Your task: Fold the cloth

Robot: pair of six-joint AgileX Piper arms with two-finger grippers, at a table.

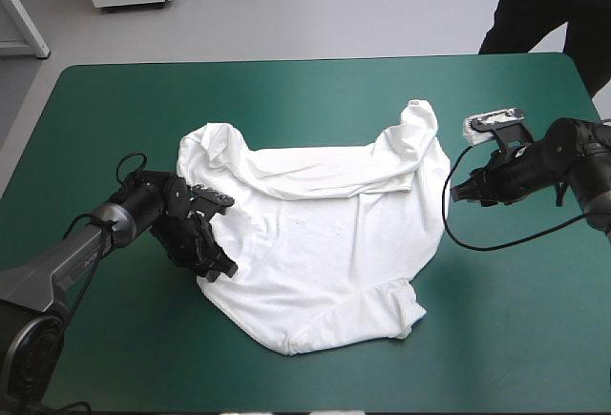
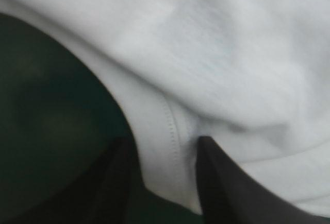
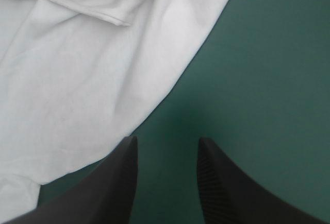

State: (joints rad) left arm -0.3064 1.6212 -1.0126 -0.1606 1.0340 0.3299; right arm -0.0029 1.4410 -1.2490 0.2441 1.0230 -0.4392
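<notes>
T-shirt (image 1: 325, 234) lies mid-worktop (image 1: 105, 110), opened out but far from flat. A long rucked ridge runs across its far part, cloth is bunched up at the far right corner, and the near hem is rolled.

No fold made yet, by my reading. Smoothing and every fold are left to do.

Left gripper (image 2: 163, 147) sits low at the shirt's left edge. Its fingers (image 2: 119, 183) stand apart with a stitched hem lying between them, not pinched.

Right gripper (image 3: 167, 144) is just off the shirt's right edge, over bare teal-green cover (image 3: 268, 80). Its fingers are apart and hold nothing.

Room: bare cover all round, broad at the left, right and far sides. The near hem lies closest to a worktop edge, so there is less margin for pulling that way.
</notes>
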